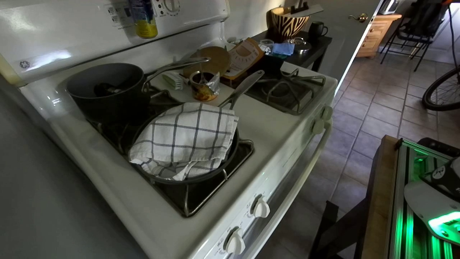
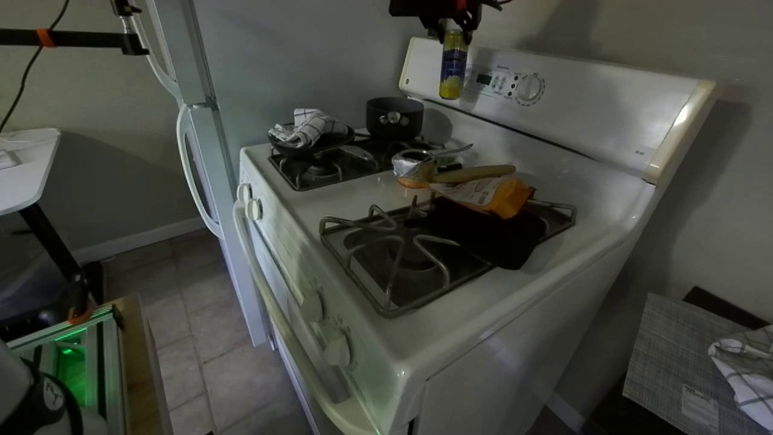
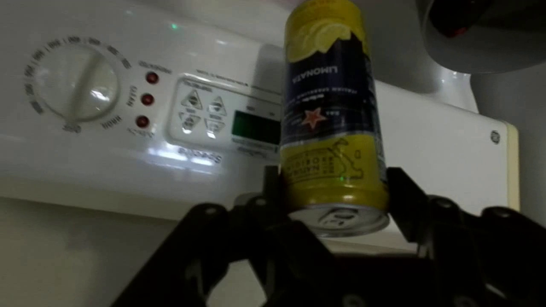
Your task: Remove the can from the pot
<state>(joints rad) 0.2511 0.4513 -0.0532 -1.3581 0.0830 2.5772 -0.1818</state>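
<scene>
A yellow-and-blue Limonata can (image 3: 332, 115) hung roughly upright, pinched near its lidded end by the end effector (image 3: 335, 187) — probably to leave the base free; it was outside the deep saucepan (image 2: 395, 128) and higher — likely to clear its wall.

Dim overall; the gripper (image 3: 335, 187) is near-black in the wrist view; glare streaks the stove panel (image 3: 239, 170) beyond it; soft shadow on the wall (image 2: 640, 36) beside it; green light on the robot base (image 1: 424, 201), well apart.
</scene>
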